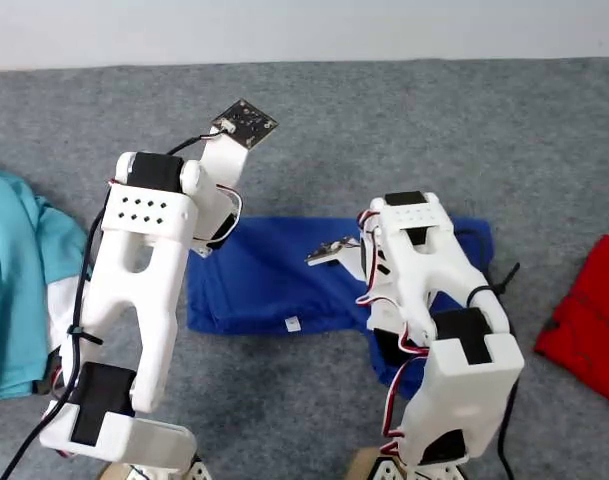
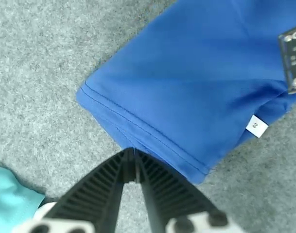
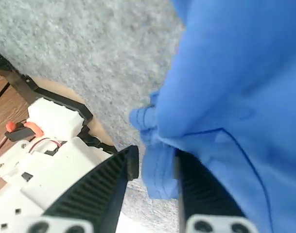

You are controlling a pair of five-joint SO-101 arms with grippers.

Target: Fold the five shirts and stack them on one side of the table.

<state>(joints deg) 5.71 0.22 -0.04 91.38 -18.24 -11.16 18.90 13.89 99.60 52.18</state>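
A blue shirt lies spread on the grey carpet between the two arms, with a small white tag at its near edge. My left gripper is shut, its tips hovering just over the hem by the shirt's left corner; no cloth shows bunched between them. In the high view it sits at that left edge. My right gripper is partly open around a bunched fold of the blue shirt at its near right part, lifted off the carpet, under the right arm.
A teal shirt with white cloth beside it lies at the far left, its corner close to my left gripper. A red shirt lies at the right edge. The right arm's base stands on the wooden edge.
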